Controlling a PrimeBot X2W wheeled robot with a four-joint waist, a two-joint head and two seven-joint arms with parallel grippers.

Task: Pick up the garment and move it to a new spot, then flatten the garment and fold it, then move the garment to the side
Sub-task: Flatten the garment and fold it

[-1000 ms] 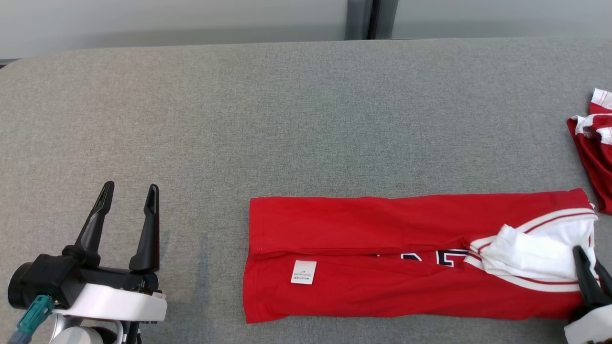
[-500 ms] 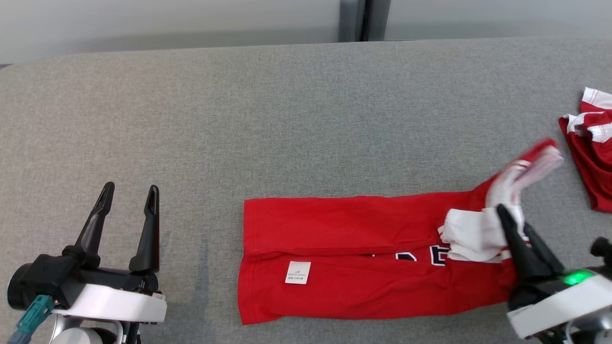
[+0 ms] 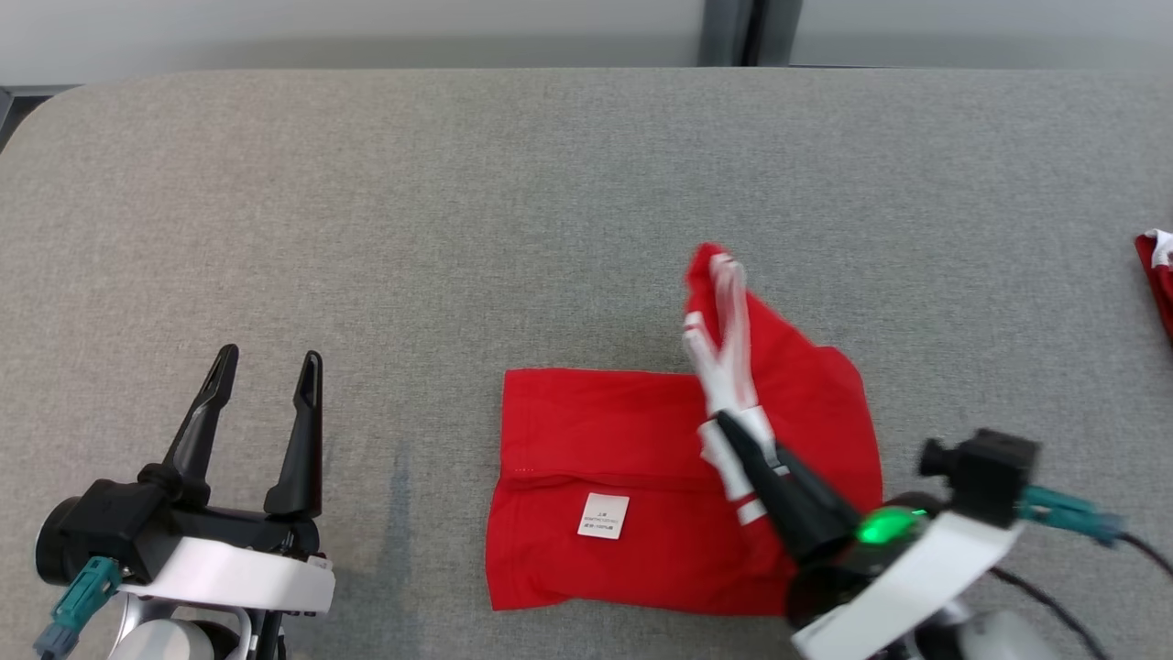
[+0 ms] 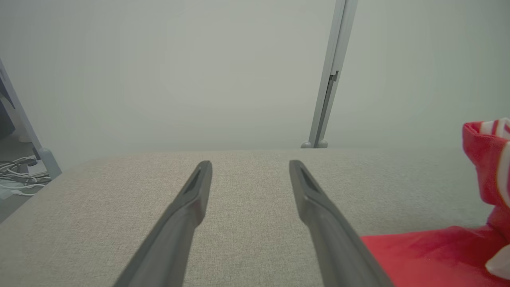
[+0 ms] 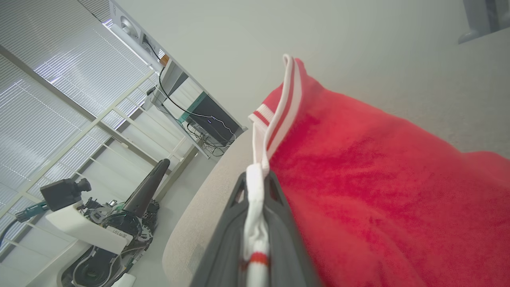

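Note:
The garment (image 3: 623, 458) is a red shirt with white striped trim, lying on the grey table (image 3: 550, 202) as a folded strip with a white label facing up. My right gripper (image 3: 733, 431) is shut on its white-trimmed end, lifted over the flat part and doubled toward the left. The right wrist view shows the trim of the garment (image 5: 338, 179) pinched between my right gripper (image 5: 255, 179) fingers. My left gripper (image 3: 268, 362) stands open and empty at the lower left, well left of the shirt. In the left wrist view my left gripper (image 4: 250, 166) is spread over bare table, with the garment (image 4: 438, 255) at the lower right.
Another red and white cloth (image 3: 1159, 275) lies at the table's far right edge. A pale wall with a grey post (image 3: 733, 32) runs behind the table. The table's left end is rounded.
My right gripper has carried the shirt's trimmed end up and to the left over the flat part, halving the strip's visible length. The head camera has shifted. The left gripper stayed put.

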